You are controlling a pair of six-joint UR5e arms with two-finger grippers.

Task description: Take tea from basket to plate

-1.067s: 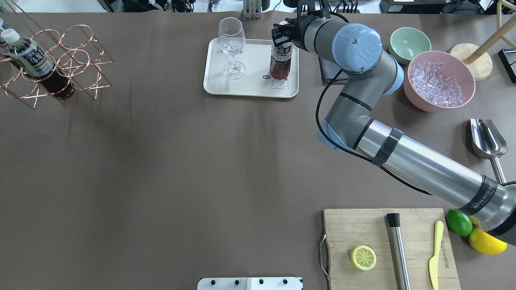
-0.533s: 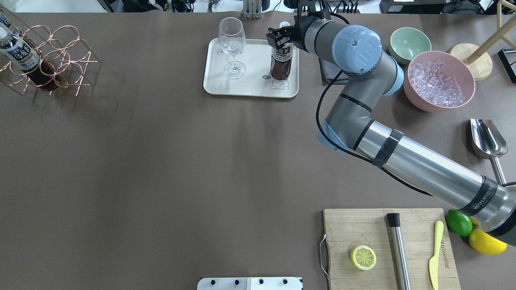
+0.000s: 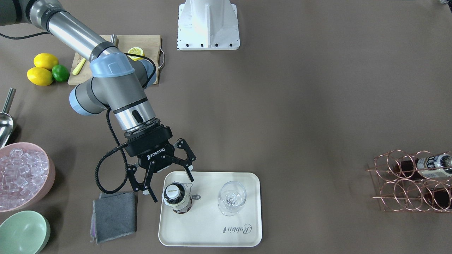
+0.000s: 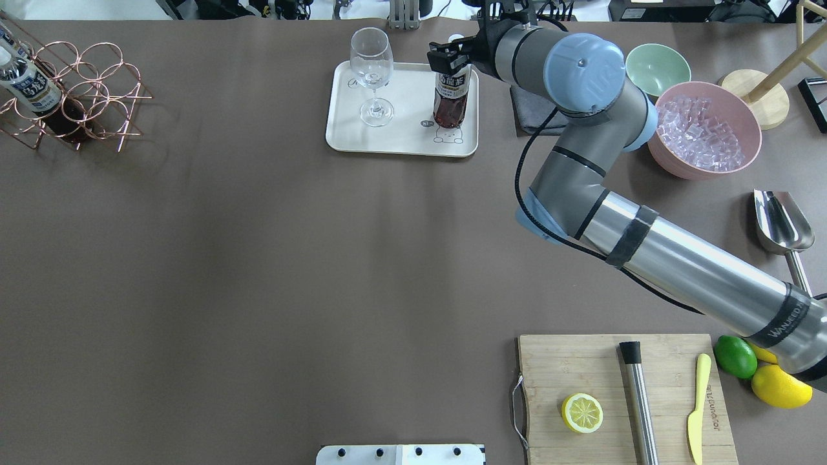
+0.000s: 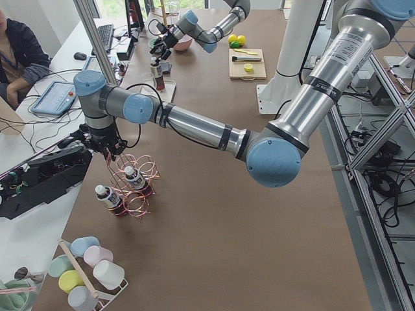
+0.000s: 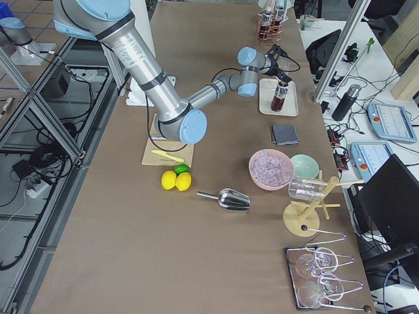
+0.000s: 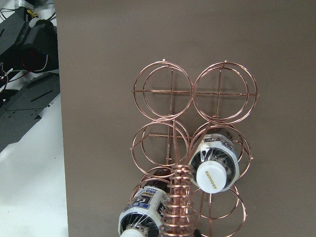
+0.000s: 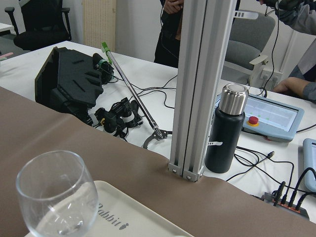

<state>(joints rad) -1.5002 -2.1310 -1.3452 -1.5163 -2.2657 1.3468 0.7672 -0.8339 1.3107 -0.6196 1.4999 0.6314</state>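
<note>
My right end effector point(image 3: 172, 189) is spread wide over the tea point(image 3: 177, 199), upright on the plate point(image 3: 212, 229). Best move: lift straight up, clearing cap and glass point(image 3: 231, 197).

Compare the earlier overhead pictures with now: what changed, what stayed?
The right claw let go of the small clear tea bottle and opened above it. The rose-gold wire basket shifted left, toward the far corner. Bottle, wine glass and cream rectangular tray stayed put.

Three tea bottles point(image 3: 177, 199) — one on the plate point(image 3: 197, 229), two in the basket point(image 3: 406, 181) — plus one wine glass point(image 3: 231, 201).
</note>
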